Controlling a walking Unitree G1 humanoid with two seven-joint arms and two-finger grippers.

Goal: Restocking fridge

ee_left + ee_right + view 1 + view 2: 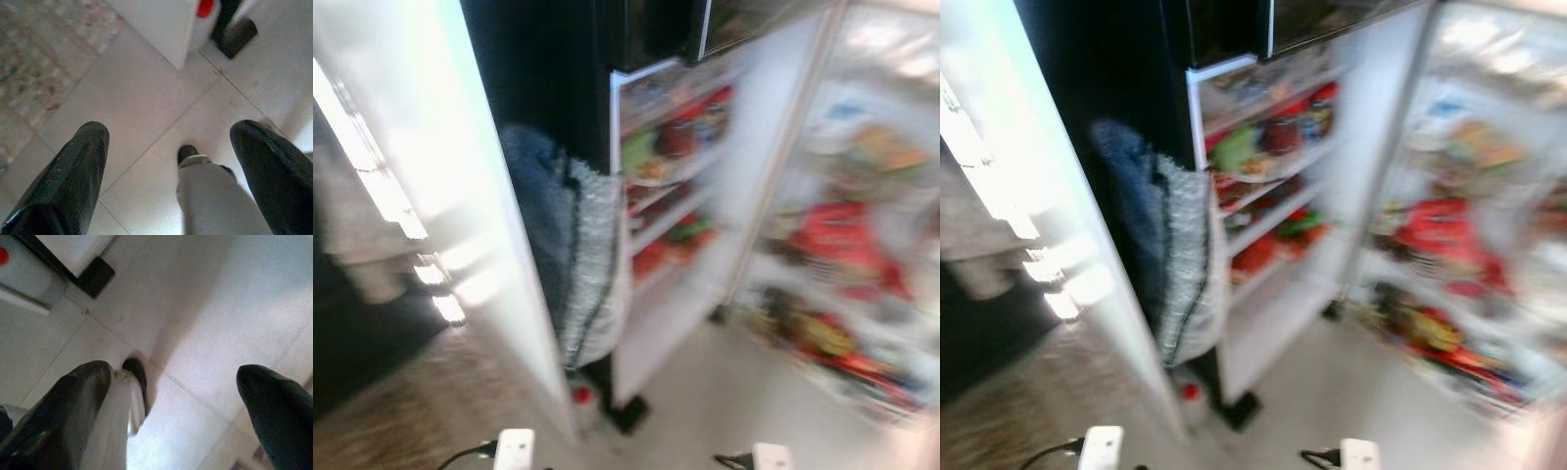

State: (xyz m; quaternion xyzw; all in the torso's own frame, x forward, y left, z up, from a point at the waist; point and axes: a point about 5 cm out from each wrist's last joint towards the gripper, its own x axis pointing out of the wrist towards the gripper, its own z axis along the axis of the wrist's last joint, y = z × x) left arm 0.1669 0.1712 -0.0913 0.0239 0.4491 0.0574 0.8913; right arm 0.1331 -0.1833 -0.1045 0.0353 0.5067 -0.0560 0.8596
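Note:
The fridge stands open in the blurred eye views, its inner shelves [671,186] packed with red, green and orange goods. A separate white panel stands at the left, and the right door [862,255] holds several packed racks. Both arms hang low with nothing in them. In the left wrist view my left gripper [171,129] is open over the pale tiled floor. My right gripper [174,369] is open too, also pointing at the tiles. Only the white wrist ends [514,448] show at the bottom of the eye views.
A shiny silver-grey bag hangs between the white panel and the shelves, with a dark shoe [628,413] on the floor. A white bottle with a red cap [582,395] stands by the panel's foot. A patterned rug [34,63] lies to the left.

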